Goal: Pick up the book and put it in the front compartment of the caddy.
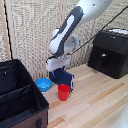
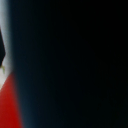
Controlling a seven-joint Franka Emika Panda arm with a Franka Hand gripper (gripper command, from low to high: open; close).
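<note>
Gripper (image 1: pixel 59 68) sits down on top of the book (image 1: pixel 64 78), which stands on the table (image 1: pixel 95 100) between bowl (image 1: pixel 43 84) and cup (image 1: pixel 64 92). Can't tell if the fingers are clamped; the wrist view is mostly filled by dark book cover (image 2: pixel 75 64). Lift and transfer to the caddy (image 1: pixel 20 97) are both left to do.

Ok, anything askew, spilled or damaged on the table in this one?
Nothing stands out. The book stands on edge under the gripper, beside the red cup and blue bowl, both upright. The caddy looks intact, no spills.
</note>
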